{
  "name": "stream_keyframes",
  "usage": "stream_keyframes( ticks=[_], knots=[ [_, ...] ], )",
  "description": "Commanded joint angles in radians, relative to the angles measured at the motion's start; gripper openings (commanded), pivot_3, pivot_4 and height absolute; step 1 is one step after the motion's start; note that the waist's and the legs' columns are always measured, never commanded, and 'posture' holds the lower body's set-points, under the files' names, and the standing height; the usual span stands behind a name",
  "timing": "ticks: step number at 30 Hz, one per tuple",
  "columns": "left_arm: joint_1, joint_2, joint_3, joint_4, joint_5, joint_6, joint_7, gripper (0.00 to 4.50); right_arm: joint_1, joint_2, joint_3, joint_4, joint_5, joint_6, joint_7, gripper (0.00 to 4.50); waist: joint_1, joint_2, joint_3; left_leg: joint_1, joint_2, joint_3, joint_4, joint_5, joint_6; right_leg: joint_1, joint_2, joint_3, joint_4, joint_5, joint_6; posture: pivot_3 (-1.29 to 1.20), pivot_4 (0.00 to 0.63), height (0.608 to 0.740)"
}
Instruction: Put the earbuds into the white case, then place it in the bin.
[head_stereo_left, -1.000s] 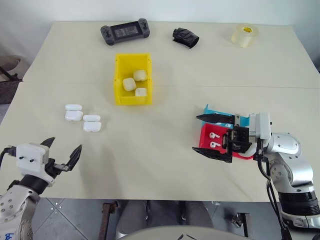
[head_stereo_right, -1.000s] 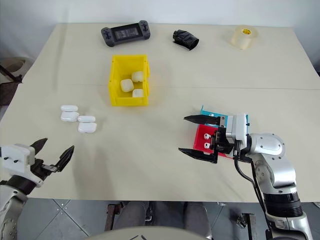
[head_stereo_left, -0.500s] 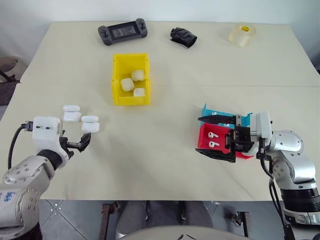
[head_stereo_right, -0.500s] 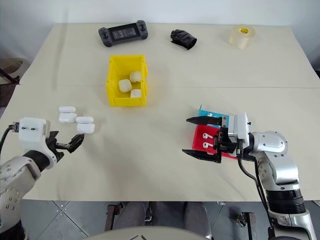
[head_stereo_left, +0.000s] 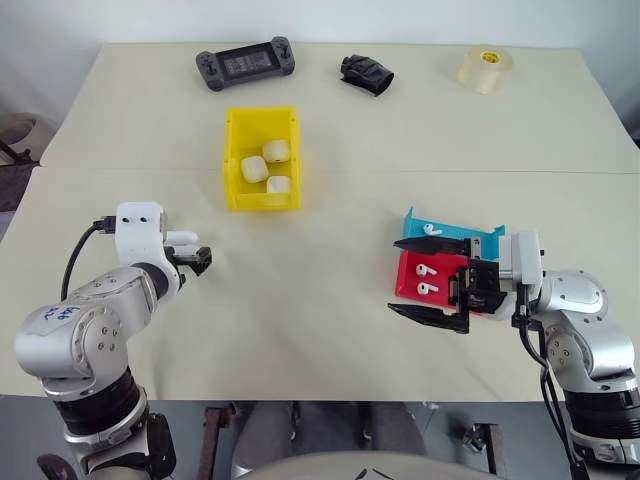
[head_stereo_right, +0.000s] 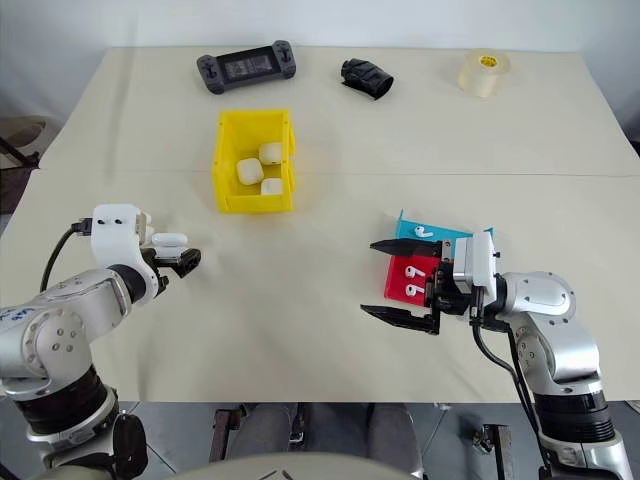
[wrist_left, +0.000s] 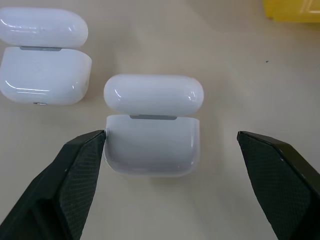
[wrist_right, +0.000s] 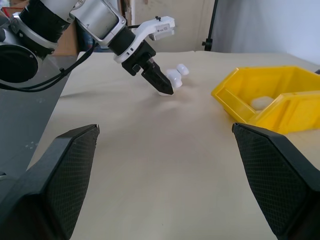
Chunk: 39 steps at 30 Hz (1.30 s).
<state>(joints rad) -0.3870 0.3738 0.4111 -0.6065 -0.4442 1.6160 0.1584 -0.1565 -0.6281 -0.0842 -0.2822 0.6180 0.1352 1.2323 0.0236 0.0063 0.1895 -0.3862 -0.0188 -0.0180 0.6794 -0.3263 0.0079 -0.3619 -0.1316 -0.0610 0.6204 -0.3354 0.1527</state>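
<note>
The white case lies on the table with its lid flipped open. My left gripper is open and points down at it, one finger on each side, the left finger close to the case's corner. From the head the case peeks out beside that gripper. Two earbuds lie in a red tray, and a third earbud lies in the blue tray. My right gripper hangs open in front of the red tray, pointing left, holding nothing. The yellow bin stands further back.
A second open white case lies just beside the first. The bin holds three closed white cases. Along the far edge of the table sit a game controller, a black crumpled object and a tape roll.
My left arm swung forward and to the right from the table's front edge, tipping down until its open fingers flank the nearer case. The right gripper stayed where it was.
</note>
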Motion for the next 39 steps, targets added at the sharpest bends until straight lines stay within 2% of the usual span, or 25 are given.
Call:
stream_keyframes(
  ticks=[1, 7, 16, 22, 28, 31, 35, 39],
  knots=[
    [-0.054, 0.016, -0.011, 0.029, 0.032, -0.002, 0.025, 4.47, 0.019, 0.007, -0.017, -0.058, 0.023, -0.006, -0.021, 4.5, 0.0, 0.0, 0.0, 0.0, 0.0, 0.0, 0.0, 0.0, 0.0, 0.0, 0.0, 0.0, 0.0, 0.0, 0.0, 0.0, 0.15, 0.74],
    [-0.074, 0.012, -0.034, 0.091, 0.044, -0.002, 0.046, 4.47, 0.041, 0.015, -0.019, -0.08, 0.021, -0.009, -0.049, 4.5, 0.001, 0.0, 0.0, 0.0, -0.001, 0.0, 0.0, 0.0, 0.0, 0.0, -0.001, 0.0, 0.0, 0.0, 0.0, 0.0, 0.15, 0.74],
    [-0.033, 0.015, -0.023, 0.06, 0.026, -0.002, 0.069, 4.47, 0.051, 0.021, -0.012, -0.086, 0.016, -0.019, -0.07, 4.5, 0.0, 0.0, 0.0, 0.0, 0.0, 0.0, 0.0, 0.0, 0.0, 0.0, -0.001, 0.0, 0.0, 0.0, 0.0, 0.0, 0.15, 0.74],
    [0.008, -0.037, -0.028, 0.02, 0.026, -0.002, 0.103, 4.47, 0.039, 0.031, -0.005, -0.075, 0.009, -0.025, -0.074, 4.5, 0.0, 0.0, 0.0, 0.0, 0.0, 0.0, 0.0, 0.0, 0.0, 0.0, -0.001, 0.001, 0.0, 0.0, 0.0, 0.0, 0.15, 0.74],
    [0.006, -0.041, -0.023, 0.032, 0.025, -0.002, 0.107, 4.47, 0.034, 0.037, -0.003, -0.074, 0.007, -0.024, -0.077, 4.5, 0.001, 0.0, 0.0, 0.0, -0.001, 0.0, 0.0, 0.0, 0.0, 0.0, -0.001, 0.001, 0.0, 0.0, 0.0, 0.0, 0.15, 0.74],
    [0.002, -0.038, -0.026, 0.039, 0.035, -0.002, 0.109, 3.89, 0.041, 0.036, -0.006, -0.076, 0.007, -0.024, -0.077, 4.5, 0.0, 0.0, 0.0, 0.0, -0.001, 0.0, 0.0, 0.0, 0.0, 0.0, -0.001, 0.001, 0.0, 0.0, 0.0, 0.0, 0.15, 0.74],
    [-0.004, -0.03, -0.028, 0.046, 0.031, -0.002, 0.1, 2.77, 0.047, 0.035, -0.01, -0.078, 0.007, -0.025, -0.079, 4.5, 0.0, 0.0, 0.0, 0.0, -0.001, 0.0, 0.0, 0.0, 0.0, 0.0, 0.0, 0.001, 0.0, 0.0, 0.0, 0.0, 0.15, 0.74],
    [-0.014, 0.001, -0.02, 0.049, 0.02, -0.002, 0.06, 2.77, 0.048, 0.035, -0.01, -0.076, 0.004, -0.027, -0.081, 4.5, 0.0, 0.0, 0.0, 0.0, -0.001, 0.0, 0.0, 0.0, 0.0, 0.0, 0.0, 0.001, 0.0, 0.0, 0.0, 0.0, 0.15, 0.74]
  ],
)
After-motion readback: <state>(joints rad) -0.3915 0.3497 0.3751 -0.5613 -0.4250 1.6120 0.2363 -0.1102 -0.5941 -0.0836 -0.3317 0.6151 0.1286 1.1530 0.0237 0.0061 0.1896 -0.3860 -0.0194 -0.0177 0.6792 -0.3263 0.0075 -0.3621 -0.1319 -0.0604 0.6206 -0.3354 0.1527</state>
